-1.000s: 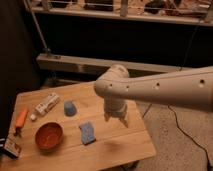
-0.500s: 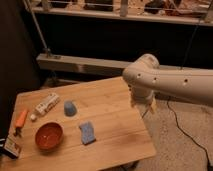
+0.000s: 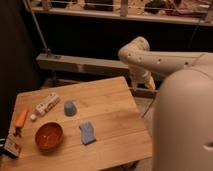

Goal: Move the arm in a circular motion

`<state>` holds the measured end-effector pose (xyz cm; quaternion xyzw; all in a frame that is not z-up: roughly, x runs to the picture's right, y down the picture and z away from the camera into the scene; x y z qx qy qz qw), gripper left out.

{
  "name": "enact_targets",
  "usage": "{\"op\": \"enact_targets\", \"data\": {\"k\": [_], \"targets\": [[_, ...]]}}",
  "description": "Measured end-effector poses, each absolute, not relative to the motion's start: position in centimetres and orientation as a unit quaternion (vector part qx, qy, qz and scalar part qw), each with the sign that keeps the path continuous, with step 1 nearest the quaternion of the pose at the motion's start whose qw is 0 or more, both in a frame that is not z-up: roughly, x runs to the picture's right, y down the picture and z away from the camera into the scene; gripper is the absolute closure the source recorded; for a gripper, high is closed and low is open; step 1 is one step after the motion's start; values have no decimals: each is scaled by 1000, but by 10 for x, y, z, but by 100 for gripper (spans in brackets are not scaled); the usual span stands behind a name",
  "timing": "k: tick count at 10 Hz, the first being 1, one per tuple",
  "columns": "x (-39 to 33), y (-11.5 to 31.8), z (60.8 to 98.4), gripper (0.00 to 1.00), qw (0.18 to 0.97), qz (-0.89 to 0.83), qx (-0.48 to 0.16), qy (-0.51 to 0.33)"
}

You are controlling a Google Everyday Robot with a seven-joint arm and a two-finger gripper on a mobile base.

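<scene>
One thick cream-white robot arm of smooth tubular segments bulks at the near right. Well left of the gripper and nearer, a round red-brown bowl and a blue cloth lie on the light wooden table. Farther back the arm bends at a rounded joint directly above the gripper, which hangs just past the table's far right edge. Whether the gripper is apart or together cannot be told.

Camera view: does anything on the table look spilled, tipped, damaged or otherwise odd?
Nothing stands out. The red bowl, blue cup, blue sponge and white box sit apart on the wooden table, with no spill visible. The arm reaches past the table's far right corner, its hand hanging there, touching nothing.
</scene>
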<state>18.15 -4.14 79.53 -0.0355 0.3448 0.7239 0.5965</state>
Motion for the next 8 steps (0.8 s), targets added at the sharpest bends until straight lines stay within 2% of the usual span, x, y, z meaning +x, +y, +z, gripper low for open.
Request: {"op": "enact_targets", "data": {"k": [3,5,8], "targets": [[116,-76,842,35,638,698,-59,320],[57,-83,864,35,671,674,-87,297],[-36,-77,874,35,725,624,-138,255]]}}
